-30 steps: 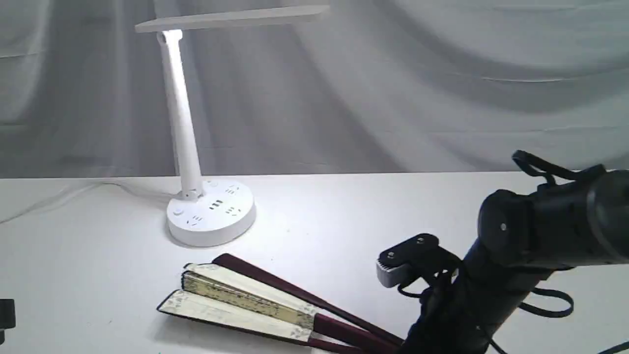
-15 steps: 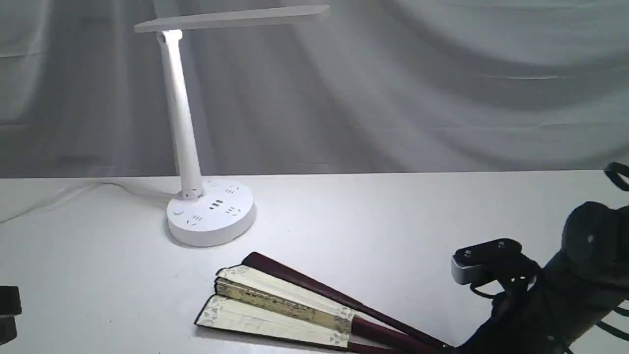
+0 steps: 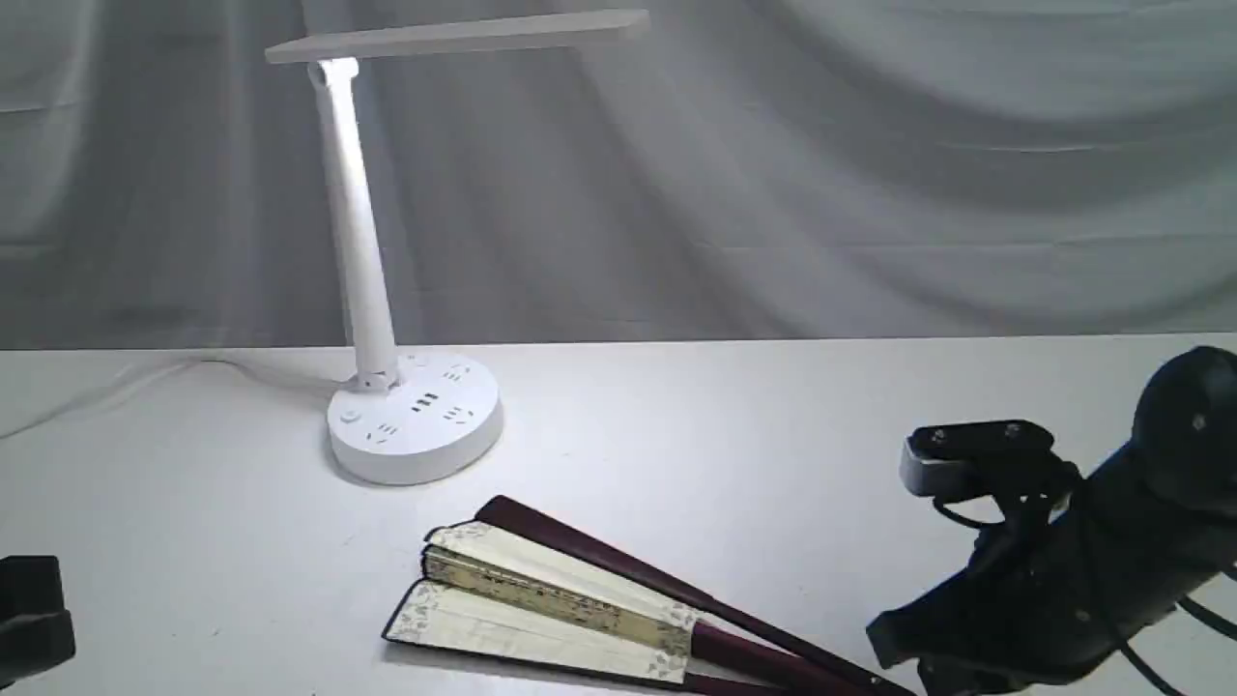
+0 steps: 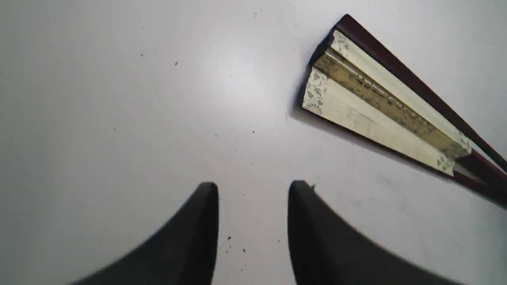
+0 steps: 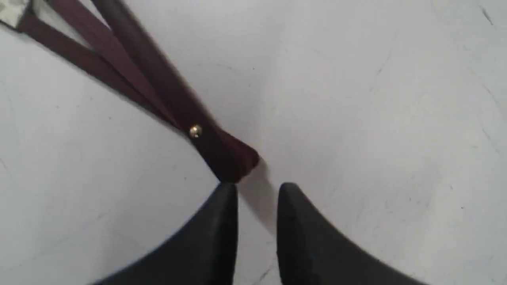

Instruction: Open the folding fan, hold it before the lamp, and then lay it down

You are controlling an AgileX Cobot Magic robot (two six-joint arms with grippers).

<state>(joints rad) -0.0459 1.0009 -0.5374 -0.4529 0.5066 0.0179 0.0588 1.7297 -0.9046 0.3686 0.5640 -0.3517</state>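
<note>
On the white table (image 3: 773,435), the lamp (image 3: 358,242) is seen standing upright at the back left. The fan (image 3: 541,590) lies flat on the table, at about 5 o'clock from the lamp's base in the exterior view and only partly spread. Its long axis runs from the paper end at 10 o'clock to the ribs at 4 o'clock. The right claw (image 5: 257,190) is much the nearer; its jaws are narrowly parted and empty, and the rivet (image 5: 195,131) lies just ahead of the fingertips. The left claw (image 4: 253,188) is spread, holds nothing, and is well apart from the paper end. Compared with a second ago, the fan has been shifted toward 3 o'clock, and the right arm has been drawn back the same way.
</note>
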